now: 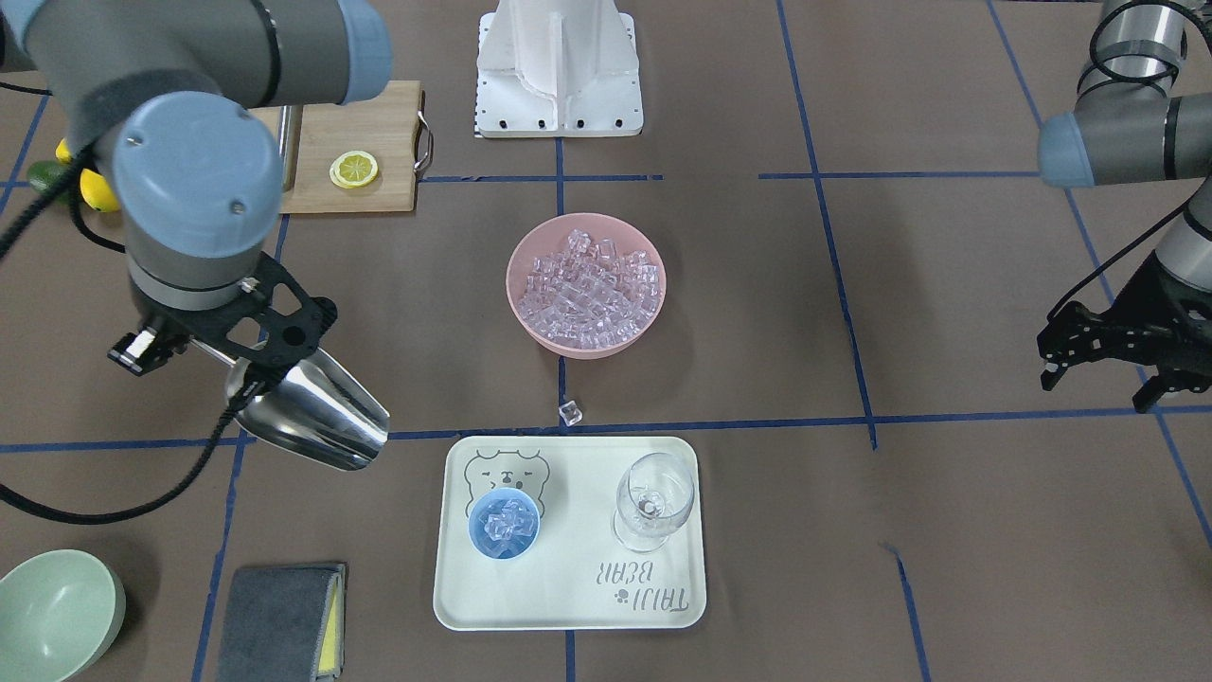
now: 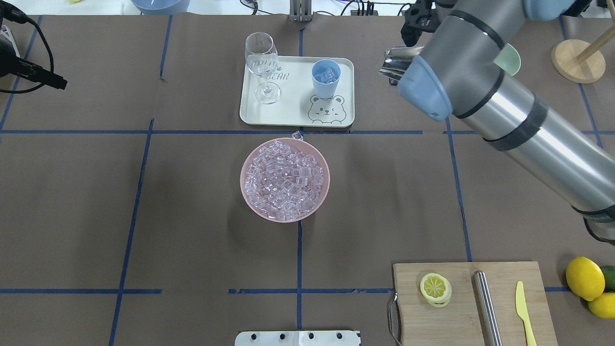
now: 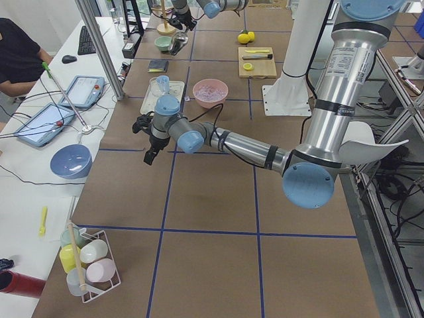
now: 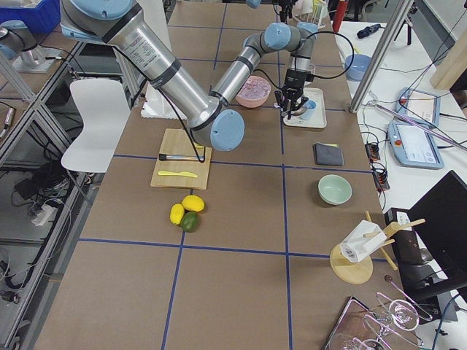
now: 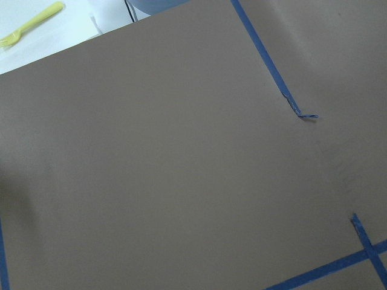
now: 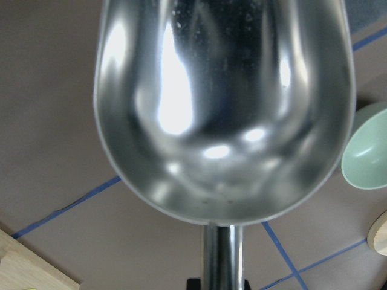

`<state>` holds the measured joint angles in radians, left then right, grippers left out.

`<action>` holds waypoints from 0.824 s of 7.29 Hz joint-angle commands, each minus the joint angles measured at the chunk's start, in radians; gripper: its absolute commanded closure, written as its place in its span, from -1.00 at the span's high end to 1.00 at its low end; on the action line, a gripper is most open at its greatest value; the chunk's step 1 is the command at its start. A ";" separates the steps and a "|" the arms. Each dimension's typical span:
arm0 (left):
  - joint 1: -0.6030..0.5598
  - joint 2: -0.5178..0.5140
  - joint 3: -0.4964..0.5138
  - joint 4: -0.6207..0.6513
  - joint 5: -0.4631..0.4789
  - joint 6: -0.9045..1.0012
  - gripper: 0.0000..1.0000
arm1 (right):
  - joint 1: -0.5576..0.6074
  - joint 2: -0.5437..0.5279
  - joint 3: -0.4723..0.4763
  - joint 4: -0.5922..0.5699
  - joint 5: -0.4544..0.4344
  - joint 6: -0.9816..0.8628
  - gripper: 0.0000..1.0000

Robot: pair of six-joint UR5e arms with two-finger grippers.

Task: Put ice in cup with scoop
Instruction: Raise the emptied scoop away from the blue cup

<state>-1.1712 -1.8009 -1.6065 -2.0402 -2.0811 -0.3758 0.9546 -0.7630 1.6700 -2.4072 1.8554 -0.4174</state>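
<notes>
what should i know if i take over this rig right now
Right gripper: shut on the scoop, which is empty, beside the tray.
Left gripper: open, empty, off to the side.
Cup on the tray, ice in it; the rest heaped in the pink bowl; one stray cube on the table between them.
Done: ice is in the cup. Left: perhaps top up, park the scoop.

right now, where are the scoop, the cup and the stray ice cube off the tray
scoop (image 1: 312, 412) front-facing view, on the trough's shiny outer side
cup (image 2: 325, 90) overhead view, on its blue outer wall
stray ice cube (image 1: 570, 412) front-facing view, on the cube's middle
</notes>
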 commanded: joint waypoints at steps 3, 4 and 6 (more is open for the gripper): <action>-0.034 0.001 -0.021 0.000 -0.054 -0.002 1.00 | 0.122 -0.192 0.178 0.010 0.080 0.226 -1.00; -0.041 0.005 -0.026 0.000 -0.054 -0.002 1.00 | 0.137 -0.197 0.142 0.010 0.125 0.245 -1.00; -0.042 0.005 -0.026 -0.002 -0.054 -0.002 1.00 | 0.147 -0.205 0.071 0.010 0.131 0.346 -1.00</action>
<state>-1.2116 -1.7969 -1.6311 -2.0412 -2.1348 -0.3773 1.0899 -0.9611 1.7802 -2.3983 1.9741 -0.1487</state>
